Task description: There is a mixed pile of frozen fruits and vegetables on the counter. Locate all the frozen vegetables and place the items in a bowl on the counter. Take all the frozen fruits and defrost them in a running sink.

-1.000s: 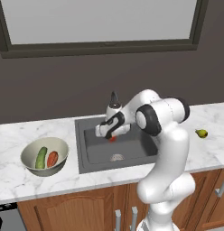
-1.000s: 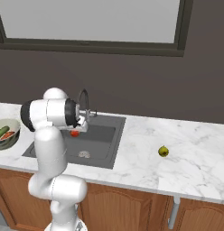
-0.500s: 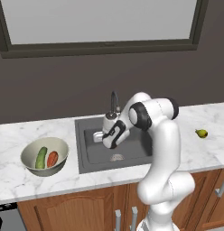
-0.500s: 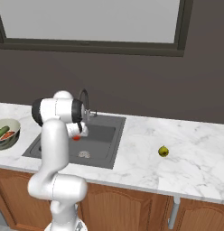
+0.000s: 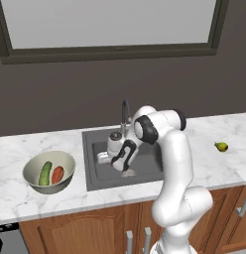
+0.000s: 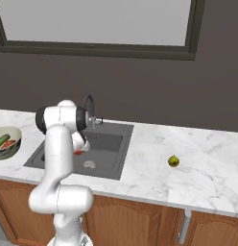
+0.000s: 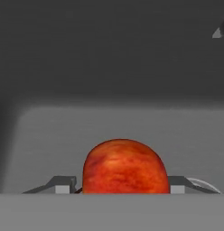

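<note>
Left base view: the arm is reaching down into the sink point(image 5: 97, 171), the gripper point(image 5: 116, 166) hanging low in the basin, in front of the faucet point(image 5: 124, 113). The bowl point(image 5: 30, 171) is sitting left of the sink, holding the cucumber point(image 5: 45, 173) and carrot point(image 5: 57, 174); the pear point(image 5: 221, 146) is lying well right of the sink.

Right base view: a red fruit point(image 6: 78, 152) is showing at the gripper point(image 6: 80, 149), inside the sink point(image 6: 104, 161) near the drain point(image 6: 89, 164).

Hand view: the gripper point(image 7: 121, 185) is pinching the fruit point(image 7: 125, 166) across its widest part, sink floor beyond. Judged round, hard and slick when frozen, it is likely to roll, so a hold across the middle suits.
</note>
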You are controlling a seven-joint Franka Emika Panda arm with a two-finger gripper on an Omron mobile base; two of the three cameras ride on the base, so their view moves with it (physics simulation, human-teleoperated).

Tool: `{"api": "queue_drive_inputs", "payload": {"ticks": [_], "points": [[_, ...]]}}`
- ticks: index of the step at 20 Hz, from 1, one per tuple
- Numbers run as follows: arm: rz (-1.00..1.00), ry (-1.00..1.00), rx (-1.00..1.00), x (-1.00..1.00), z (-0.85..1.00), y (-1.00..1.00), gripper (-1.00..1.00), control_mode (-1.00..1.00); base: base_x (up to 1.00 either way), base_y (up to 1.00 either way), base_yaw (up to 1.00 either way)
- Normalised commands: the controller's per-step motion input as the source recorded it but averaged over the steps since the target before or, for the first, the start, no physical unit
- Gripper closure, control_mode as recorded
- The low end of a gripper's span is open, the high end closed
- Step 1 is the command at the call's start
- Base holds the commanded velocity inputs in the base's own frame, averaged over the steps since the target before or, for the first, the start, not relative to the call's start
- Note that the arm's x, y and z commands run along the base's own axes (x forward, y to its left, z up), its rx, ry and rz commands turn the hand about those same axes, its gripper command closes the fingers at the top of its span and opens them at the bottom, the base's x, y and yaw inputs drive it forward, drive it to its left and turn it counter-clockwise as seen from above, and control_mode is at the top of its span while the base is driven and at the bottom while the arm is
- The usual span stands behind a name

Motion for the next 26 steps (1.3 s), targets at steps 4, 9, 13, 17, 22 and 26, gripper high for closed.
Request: {"api": "queue_drive_inputs", "payload": {"ticks": [4,9,13,17,22,26], "points": [[-0.05,0.05,0.00,0.00,-0.29,0.11,-1.00,-1.00,0.00,0.00,0.00],[-0.01,0.00,0.00,0.00,-0.02,-0.04,-1.00,-1.00,0.00,0.00,0.00],[-0.01,0.01,0.00,0.00,0.01,-0.06,-1.00,-1.00,0.00,0.00,0.00],[-0.02,0.05,0.00,0.00,0.16,-0.01,-1.00,-1.00,0.00,0.00,0.00],[-0.03,0.17,0.00,0.00,0.72,-0.02,-1.00,-1.00,0.00,0.00,0.00],[-0.02,0.26,0.00,0.00,0.81,-0.07,-1.00,-1.00,0.00,0.00,0.00]]}}
